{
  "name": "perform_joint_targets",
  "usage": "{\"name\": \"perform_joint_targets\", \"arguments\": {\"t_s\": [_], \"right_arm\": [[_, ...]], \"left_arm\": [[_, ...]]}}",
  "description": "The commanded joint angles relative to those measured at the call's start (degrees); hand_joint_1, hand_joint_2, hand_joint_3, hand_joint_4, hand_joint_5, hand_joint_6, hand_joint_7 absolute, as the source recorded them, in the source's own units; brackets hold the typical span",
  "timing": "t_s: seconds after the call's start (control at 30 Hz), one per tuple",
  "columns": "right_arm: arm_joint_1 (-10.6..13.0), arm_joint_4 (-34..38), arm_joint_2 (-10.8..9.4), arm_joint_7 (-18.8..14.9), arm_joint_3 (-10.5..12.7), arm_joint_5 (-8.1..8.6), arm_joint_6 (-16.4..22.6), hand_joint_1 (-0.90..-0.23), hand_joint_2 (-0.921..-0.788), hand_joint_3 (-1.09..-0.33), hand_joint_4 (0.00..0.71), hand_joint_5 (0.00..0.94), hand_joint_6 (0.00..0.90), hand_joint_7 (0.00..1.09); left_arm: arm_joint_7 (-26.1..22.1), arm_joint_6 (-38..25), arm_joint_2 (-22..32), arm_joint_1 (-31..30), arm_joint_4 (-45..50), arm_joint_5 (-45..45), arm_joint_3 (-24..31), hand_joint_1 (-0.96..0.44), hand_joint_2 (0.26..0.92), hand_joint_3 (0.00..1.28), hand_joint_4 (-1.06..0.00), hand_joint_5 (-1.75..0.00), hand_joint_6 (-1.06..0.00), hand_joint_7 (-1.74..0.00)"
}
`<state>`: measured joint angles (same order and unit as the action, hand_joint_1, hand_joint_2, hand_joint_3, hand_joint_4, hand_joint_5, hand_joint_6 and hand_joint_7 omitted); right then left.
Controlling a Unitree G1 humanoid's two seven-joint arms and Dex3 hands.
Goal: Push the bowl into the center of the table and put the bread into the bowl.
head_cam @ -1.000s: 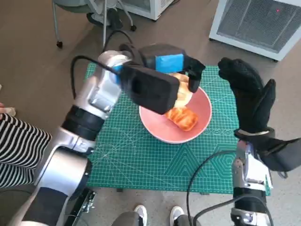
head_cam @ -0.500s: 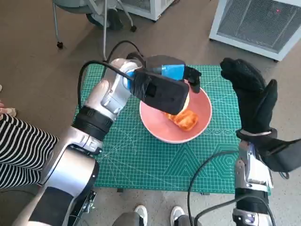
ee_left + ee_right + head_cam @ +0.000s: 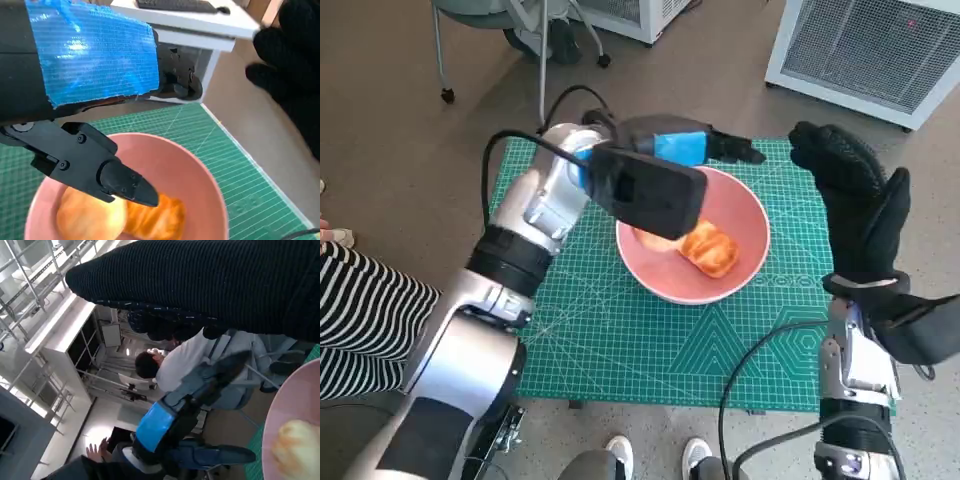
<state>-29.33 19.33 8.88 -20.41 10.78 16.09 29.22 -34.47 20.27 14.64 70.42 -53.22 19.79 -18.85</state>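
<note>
— Where do we stand?
— Bowl (image 3: 698,245) sits mid-table, bread (image 3: 710,248) inside it. Our left hand (image 3: 682,147) hovers over the rim, fingers apart, holding nothing.
— And the right hand (image 3: 855,205)?
— Raised beside the bowl, spread, empty. We'd call it nearly done.

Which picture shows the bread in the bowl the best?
The head view: both pieces of bread lie in the pink bowl, one partly under the left hand. The left wrist view shows them close but cut off and blurry. The right wrist view catches only one pale piece at its edge.
</note>
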Motion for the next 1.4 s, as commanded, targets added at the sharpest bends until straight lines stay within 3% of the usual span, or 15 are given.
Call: {"name": "perform_joint_targets", "arguments": {"t_s": [0.03,0.27,0.37,0.43,0.67,0.73,0.8,0.93,1.2,1.4], "right_arm": [[-0.5,0.2,0.7,0.1,0.4,0.54,-1.3,-0.725,-0.921,-0.665,0.158,0.0,0.085,0.41],[-1.7,-1.0,0.8,0.6,0.6,0.21,-2.2,-0.728,-0.921,-0.668,0.156,0.0,0.082,0.41],[-2.3,-1.2,0.8,0.8,0.7,0.03,-2.4,-0.731,-0.921,-0.671,0.156,0.0,0.076,0.41],[-2.9,-1.2,0.9,1.1,0.7,-0.12,-2.5,-0.73,-0.921,-0.673,0.158,0.001,0.073,0.4],[-4.7,-2.0,0.9,2.1,0.5,-0.46,-3.7,-0.728,-0.921,-0.682,0.164,0.004,0.083,0.41],[-5.2,-2.0,0.9,2.2,0.5,-0.4,-4.0,-0.725,-0.921,-0.682,0.165,0.005,0.089,0.41],[-5.6,-2.1,0.9,2.3,0.4,-0.43,-4.4,-0.725,-0.921,-0.681,0.168,0.006,0.094,0.41],[-6.3,-2.3,0.9,2.5,0.2,-0.6,-5.1,-0.723,-0.921,-0.679,0.17,0.006,0.098,0.41],[-7.3,-2.9,1.1,3.0,-0.4,-1.95,-5.3,-0.713,-0.921,-0.678,0.173,0.006,0.102,0.41],[-7.3,-1.8,1.7,2.7,-0.7,-2.36,-4.4,-0.711,-0.921,-0.678,0.176,0.007,0.1,0.4]], "left_arm": [[-2.0,1.6,2.4,-2.7,1.4,-5.5,4.6,-0.69,0.919,0.09,-0.03,0.0,-0.14,-0.06],[-3.1,4.4,3.1,-6.8,2.3,-13.5,11.1,-0.69,0.921,0.1,-0.05,-0.01,-0.17,-0.05],[-2.6,6.4,2.4,-8.8,2.2,-17.6,14.6,-0.75,0.921,0.23,-0.02,0.0,-0.13,-0.03],[-2.1,7.3,1.5,-10.2,2.4,-20.8,17.1,-0.75,0.921,0.2,-0.05,-0.01,-0.17,-0.05],[5.6,11.6,-6.2,-17.9,9.9,-30.0,24.3,-0.72,0.921,0.33,-0.14,-0.04,-0.24,-0.08],[8.4,12.6,-8.4,-19.8,12.4,-30.8,25.0,-0.7,0.921,0.37,-0.15,-0.04,-0.25,-0.09],[10.9,13.5,-10.1,-21.5,14.7,-30.9,25.3,-0.69,0.921,0.45,-0.15,-0.05,-0.11,-0.36],[13.6,13.9,-11.1,-23.6,17.5,-30.0,25.2,-0.68,0.921,0.53,-0.15,-0.05,-0.03,-0.51],[13.5,12.7,-11.1,-26.8,20.7,-30.1,24.5,-0.69,0.921,0.61,-0.08,-0.03,0.0,-0.39],[12.2,12.5,-11.8,-28.3,21.3,-31.6,24.4,-0.71,0.921,0.57,-0.05,-0.02,0.0,-0.32]]}}
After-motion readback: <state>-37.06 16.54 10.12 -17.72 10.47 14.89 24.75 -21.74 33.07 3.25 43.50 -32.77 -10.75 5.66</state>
